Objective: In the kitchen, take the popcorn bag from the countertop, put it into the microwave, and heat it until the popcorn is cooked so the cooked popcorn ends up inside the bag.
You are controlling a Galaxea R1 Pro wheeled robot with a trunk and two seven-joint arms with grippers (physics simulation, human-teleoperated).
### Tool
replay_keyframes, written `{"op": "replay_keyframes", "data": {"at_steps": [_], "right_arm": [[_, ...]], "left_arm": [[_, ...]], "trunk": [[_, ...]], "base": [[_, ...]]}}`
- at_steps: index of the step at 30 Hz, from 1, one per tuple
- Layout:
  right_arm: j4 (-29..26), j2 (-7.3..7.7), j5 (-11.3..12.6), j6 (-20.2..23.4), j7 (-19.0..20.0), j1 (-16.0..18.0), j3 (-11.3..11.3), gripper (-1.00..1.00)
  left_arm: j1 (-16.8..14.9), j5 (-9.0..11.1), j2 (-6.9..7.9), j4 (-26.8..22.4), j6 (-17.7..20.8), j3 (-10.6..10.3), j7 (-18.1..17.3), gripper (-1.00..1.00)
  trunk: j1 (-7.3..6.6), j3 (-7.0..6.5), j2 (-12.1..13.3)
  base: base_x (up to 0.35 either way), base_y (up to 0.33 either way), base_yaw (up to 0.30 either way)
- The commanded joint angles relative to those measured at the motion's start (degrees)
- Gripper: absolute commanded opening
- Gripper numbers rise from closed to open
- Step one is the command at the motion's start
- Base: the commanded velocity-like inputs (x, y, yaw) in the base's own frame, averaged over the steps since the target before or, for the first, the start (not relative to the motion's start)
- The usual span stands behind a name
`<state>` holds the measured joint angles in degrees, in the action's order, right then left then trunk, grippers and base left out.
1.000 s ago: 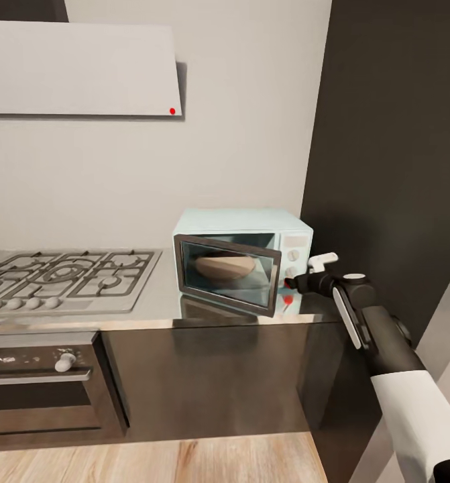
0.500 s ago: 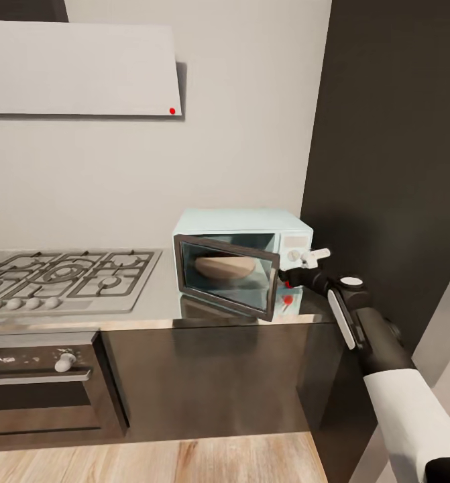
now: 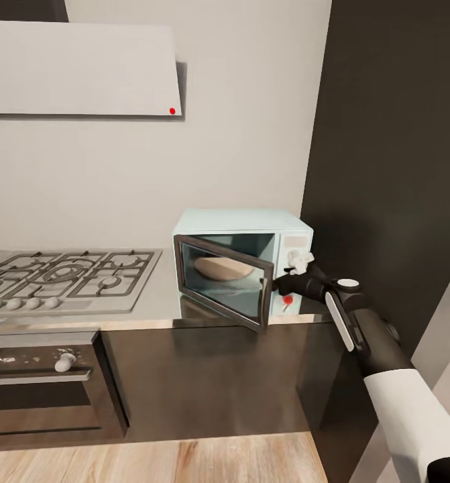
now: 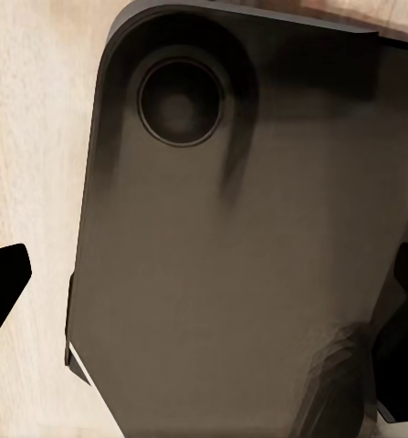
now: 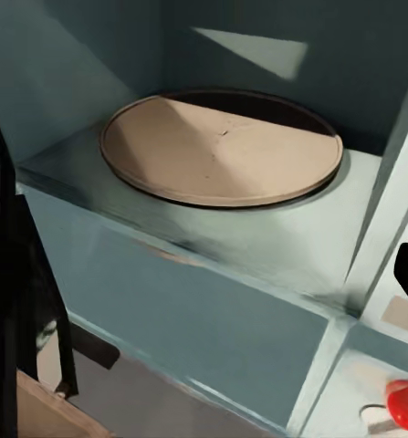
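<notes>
Step in hand: opening of the door of the small pale-blue box microwave (image 3: 251, 231) with dark glass door, judged from the door standing partly ajar.

Microwave position: on the smooth light-grey steel-like countertop (image 3: 161, 295), right of the grated gas hob (image 3: 67, 275) and left of the tall dark cabinet side (image 3: 385, 168).

Door state: the dark-framed glass door (image 3: 223, 282) was hinged at its left and swung part way toward the near side; its free right edge stood just beside the gripper.

Right gripper (image 3: 288, 280): black, at the door's free edge, in front of the white control panel (image 3: 294, 258). Jaw state: cannot be told from the views.

Cavity: in the right wrist view the round tan turntable plate (image 5: 222, 146) lay bare on the pale-blue cavity floor (image 5: 213, 242); no bag was on it.

Popcorn bag: not seen in these views; its place on the counter could not be told.

Left gripper (image 4: 204, 274): black fingertip (image 4: 3, 283) at the frame edge, jaws wide, holding nothing, above a dark rounded panel (image 4: 240, 228) and pale wood floor (image 4: 30, 137).

Method advised: sweep the door edge along its arc about the left hinge, not straight outward. Keep contact low on the edge, clear of the panel knobs. Open fully, so a loaded gripper can pass to the plate.
</notes>
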<state>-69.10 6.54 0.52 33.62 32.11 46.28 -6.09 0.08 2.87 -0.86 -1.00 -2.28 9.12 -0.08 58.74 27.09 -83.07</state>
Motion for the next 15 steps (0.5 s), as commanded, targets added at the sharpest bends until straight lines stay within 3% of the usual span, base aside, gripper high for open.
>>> {"op": "replay_keyframes", "data": {"at_steps": [1, 12, 15], "right_arm": [[-0.07, 0.04, 0.07, 0.78, 0.17, 0.04, -0.07, 1.0], [-0.01, 0.12, -1.31, 2.17, -0.11, 0.04, -0.07, 1.0], [0.38, 0.13, -1.2, 2.56, -0.11, 0.04, -0.07, 1.0]], "left_arm": [[-0.01, 0.3, -0.03, -0.05, -0.1, 0.19, -0.01, 1.0], [0.01, 0.42, -0.1, -0.05, -0.09, 0.26, 0.03, 1.0], [-0.01, 0.34, -0.16, -0.05, -0.1, 0.2, 0.0, 1.0]], "trunk": [[0.0, 0.05, -0.03], [0.0, 0.05, -0.03], [0.0, 0.05, -0.03]], "base": [[0.0, 0.0, 0.0], [-0.003, 0.0, 0.0], [-0.215, 0.004, 0.0]]}}
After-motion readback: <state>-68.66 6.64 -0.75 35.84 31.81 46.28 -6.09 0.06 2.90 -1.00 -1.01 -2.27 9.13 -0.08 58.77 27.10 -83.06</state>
